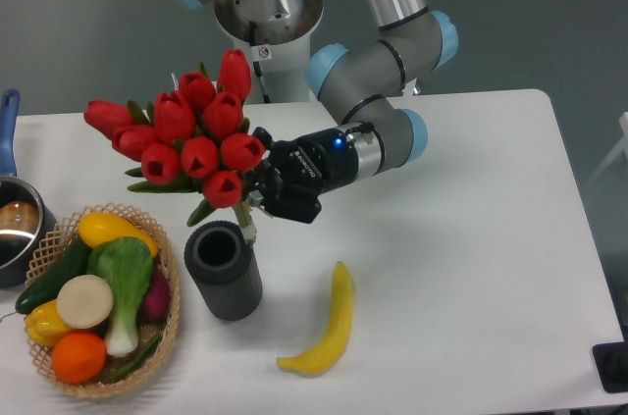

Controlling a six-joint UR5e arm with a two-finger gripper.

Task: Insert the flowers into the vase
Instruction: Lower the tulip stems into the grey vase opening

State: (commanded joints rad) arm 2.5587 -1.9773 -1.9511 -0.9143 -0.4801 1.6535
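Observation:
The flowers (pixel 191 130) are a bunch of red tulips with green leaves, held in the air above the table's left half. My gripper (pixel 263 194) is shut on their stems just right of the blooms, and the bunch leans up and to the left. The stem ends (pixel 245 224) point down just beside the right rim of the vase. The vase (pixel 224 269) is a dark ribbed cylinder standing upright on the white table, directly below and slightly left of the gripper. Its opening shows empty.
A wicker basket (pixel 61 376) of vegetables and fruit sits at the front left, close to the vase. A steel pot with a blue handle (pixel 12 224) is at the left edge. A yellow banana (pixel 324 332) lies right of the vase.

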